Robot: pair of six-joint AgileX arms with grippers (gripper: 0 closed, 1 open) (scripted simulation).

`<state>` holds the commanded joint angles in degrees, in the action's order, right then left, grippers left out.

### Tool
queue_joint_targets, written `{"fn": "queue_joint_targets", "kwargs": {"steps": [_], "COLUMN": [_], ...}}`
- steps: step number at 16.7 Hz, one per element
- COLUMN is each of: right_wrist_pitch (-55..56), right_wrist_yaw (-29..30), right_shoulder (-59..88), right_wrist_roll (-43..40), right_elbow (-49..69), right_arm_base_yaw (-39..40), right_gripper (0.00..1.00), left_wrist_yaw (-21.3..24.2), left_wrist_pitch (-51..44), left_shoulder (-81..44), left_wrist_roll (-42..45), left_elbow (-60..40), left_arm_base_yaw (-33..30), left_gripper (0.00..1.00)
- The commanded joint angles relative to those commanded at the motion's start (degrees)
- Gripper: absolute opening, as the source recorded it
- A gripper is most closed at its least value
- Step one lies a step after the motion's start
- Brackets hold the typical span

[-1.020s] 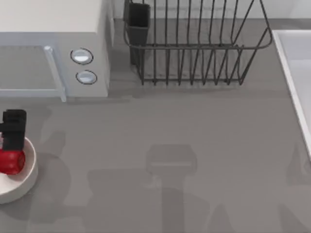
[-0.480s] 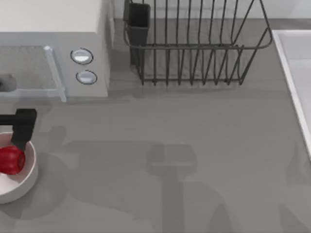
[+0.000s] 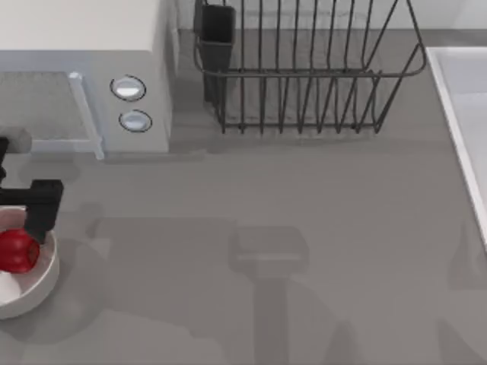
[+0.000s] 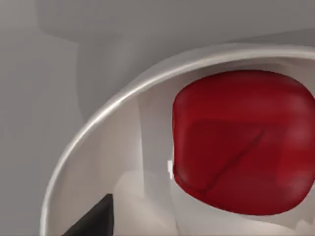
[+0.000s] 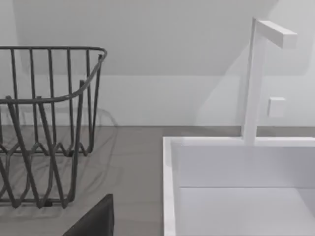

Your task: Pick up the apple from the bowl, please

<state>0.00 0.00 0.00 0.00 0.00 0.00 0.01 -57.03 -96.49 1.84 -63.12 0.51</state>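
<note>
Bowl (image 3: pixel 47 275) at the far left of the table, about nine o'clock from the table's centre, partly cut by the top view's left edge; white, thick-walled, shallow inside. Apple (image 3: pixel 17 251) lies inside it, toward the bowl's two o'clock side and close to the wall, glossy red and blocky rather than round. Left gripper (image 3: pixel 42 205) stands above the bowl's rim at roughly one o'clock from the apple, not touching the fruit; whether its fingers are spread or closed cannot be told. In the left wrist view the apple (image 4: pixel 243 142) is seen at close range resting against the pale inside of the bowl (image 4: pixel 98 123), with one dark fingertip (image 4: pixel 96 221) at the frame's edge.

Handling, as a judgement: the apple looks light, stiff and smooth-skinned, so likely slippery under narrow pads; its flattish sides offer better purchase than its rounded corners. A hold across two opposite flat faces, at mid-height, seems safest. The nearby wall leaves little room for the finger on that side.

Microwave (image 3: pixel 84 76) at eleven o'clock, dish rack (image 3: pixel 304 72) at twelve o'clock, sink (image 3: pixel 464 114) at two o'clock. Right arm idle; the right wrist view looks toward the dish rack (image 5: pixel 44 123) and the sink (image 5: pixel 236 187).
</note>
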Motion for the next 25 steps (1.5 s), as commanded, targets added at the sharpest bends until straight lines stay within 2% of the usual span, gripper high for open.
{"fn": "queue_joint_targets", "kwargs": {"steps": [6,12,25], "right_wrist_pitch": [0.0,0.0,0.0], "right_wrist_yaw": [0.0,0.0,0.0], "right_shoulder": [0.0,0.0,0.0], "right_wrist_roll": [0.0,0.0,0.0], "right_elbow": [0.0,0.0,0.0], "right_arm_base_yaw": [0.0,0.0,0.0], "right_gripper": [1.0,1.0,1.0], "left_wrist_yaw": [0.02,0.02,0.02], "left_wrist_pitch": [17.65,20.98,20.98], "left_shoulder": [-7.44,-9.45,-9.45], "left_wrist_roll": [0.24,0.3,0.3], "left_elbow": [8.87,11.13,11.13], "left_arm_base_yaw": [0.18,0.23,0.23], "left_gripper": [1.0,1.0,0.02]}}
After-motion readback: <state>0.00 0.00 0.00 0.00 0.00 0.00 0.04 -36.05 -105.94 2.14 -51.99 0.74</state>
